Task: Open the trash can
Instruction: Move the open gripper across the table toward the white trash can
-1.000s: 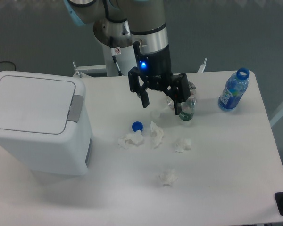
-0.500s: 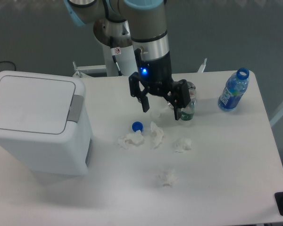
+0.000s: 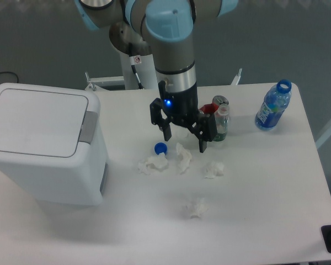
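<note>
Camera view from above the table (image 3: pixel 265 221): the trash can (image 3: pixel 47 146) sits at the left edge of the white tabletop, a large white plastic box with rounded corners. Its flat lid (image 3: pixel 36 122) lies shut and level with the rim, a thin seam running around it. A grey push tab (image 3: pixel 88 126) is set into the right side of the lid, facing the middle of the table. The bin is far bigger than anything else on the surface and stands well apart from the arm.

Near the table's centre the UR5e arm (image 3: pixel 171 33) points down at a slant, a blue light glowing on its wrist. Its gripper (image 3: pixel 184 140) hangs with the 2 black fingers spread wide, holding nothing, high over scraps of crumpled tissue.

4 tissue wads show: 1 (image 3: pixel 153 164) beside a blue bottle cap (image 3: pixel 160 148), 1 (image 3: pixel 183 157) under the gripper, 1 (image 3: pixel 213 169) to the right, and 1 (image 3: pixel 196 208) nearer the front edge. Just right of the gripper are a small clear bottle (image 3: pixel 221 126) and a red can (image 3: pixel 217 104), close together. A capped blue-labelled water bottle (image 3: pixel 272 106) stands near the far right corner.
</note>
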Controlling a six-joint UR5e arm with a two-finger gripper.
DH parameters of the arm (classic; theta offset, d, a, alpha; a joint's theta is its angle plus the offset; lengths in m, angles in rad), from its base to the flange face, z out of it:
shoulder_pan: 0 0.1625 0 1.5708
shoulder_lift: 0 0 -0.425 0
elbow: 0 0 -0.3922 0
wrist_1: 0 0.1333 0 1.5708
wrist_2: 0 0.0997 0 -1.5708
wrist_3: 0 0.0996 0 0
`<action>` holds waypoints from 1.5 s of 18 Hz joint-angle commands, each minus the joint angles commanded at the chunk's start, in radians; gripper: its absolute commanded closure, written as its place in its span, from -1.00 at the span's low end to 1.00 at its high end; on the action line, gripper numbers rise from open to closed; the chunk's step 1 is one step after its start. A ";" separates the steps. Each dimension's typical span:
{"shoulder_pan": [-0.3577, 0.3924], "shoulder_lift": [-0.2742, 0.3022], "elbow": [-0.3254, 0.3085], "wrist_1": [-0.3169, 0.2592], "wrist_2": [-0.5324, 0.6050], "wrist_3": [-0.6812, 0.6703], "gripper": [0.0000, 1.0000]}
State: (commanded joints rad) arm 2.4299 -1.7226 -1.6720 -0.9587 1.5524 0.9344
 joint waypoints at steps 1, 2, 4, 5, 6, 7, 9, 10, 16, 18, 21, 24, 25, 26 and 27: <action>-0.011 -0.006 0.000 0.002 0.000 -0.034 -1.00; -0.018 -0.009 0.000 0.002 0.000 -0.069 -1.00; -0.026 -0.011 0.000 0.002 -0.003 -0.117 -1.00; -0.032 -0.009 0.000 0.000 -0.015 -0.138 -1.00; -0.035 -0.008 0.000 0.002 -0.032 -0.166 -1.00; -0.034 -0.005 0.005 0.002 -0.050 -0.198 -1.00; -0.034 -0.002 0.012 0.002 -0.084 -0.244 -1.00; -0.032 0.000 0.014 0.002 -0.098 -0.250 -1.00; -0.011 0.029 0.018 0.002 -0.234 -0.327 -1.00; -0.006 0.038 0.018 0.002 -0.282 -0.341 -1.00; -0.005 0.052 0.025 0.002 -0.328 -0.393 -1.00; -0.006 0.067 0.025 0.000 -0.356 -0.466 -1.00; -0.006 0.074 0.023 0.000 -0.371 -0.491 -1.00; -0.006 0.080 0.023 0.000 -0.397 -0.509 -1.00; -0.008 0.084 0.020 -0.002 -0.419 -0.523 -1.00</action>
State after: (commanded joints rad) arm 2.4222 -1.6383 -1.6521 -0.9603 1.1338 0.4112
